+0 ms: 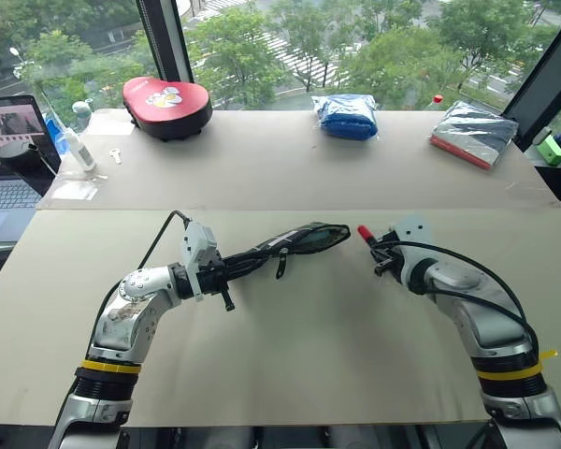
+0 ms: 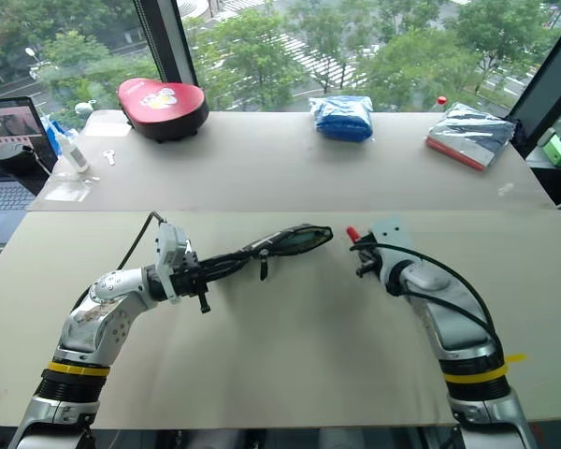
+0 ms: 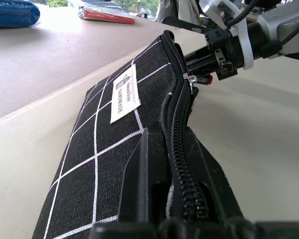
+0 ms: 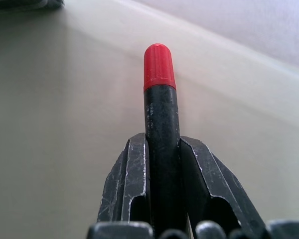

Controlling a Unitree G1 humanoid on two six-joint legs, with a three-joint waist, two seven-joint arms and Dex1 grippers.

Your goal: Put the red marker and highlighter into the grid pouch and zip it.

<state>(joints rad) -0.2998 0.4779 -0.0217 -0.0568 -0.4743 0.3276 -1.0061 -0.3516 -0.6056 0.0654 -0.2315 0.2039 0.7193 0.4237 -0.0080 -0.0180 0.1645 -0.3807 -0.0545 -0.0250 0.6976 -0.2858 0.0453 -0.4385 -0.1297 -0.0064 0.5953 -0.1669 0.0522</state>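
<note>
Right wrist view showed the right gripper [image 4: 162, 164] clamped mid-barrel on the light, stiff red marker [image 4: 160, 114], cap toward twelve o'clock.

Two claws: the left claw [image 1: 226, 273] clamps one grid pouch [image 1: 294, 241], and the right claw [image 1: 378, 245] pinches one red marker [image 4: 160, 109], its cap toward the pouch's open mouth. One white label [image 3: 124, 93] sits on the pouch, and one zipper [image 3: 182, 149] runs along its top edge.

On the bench [image 1: 290, 318], well beyond both claws, lie one red case [image 1: 166, 105], one blue bundle [image 1: 348, 116] and one wrapped grey packet [image 1: 472, 132]. Out past the left claw stand one laptop [image 1: 9, 154] and one small bottle [image 1: 78, 150]. Off past the right claw sits one green item [image 1: 551, 149].
</note>
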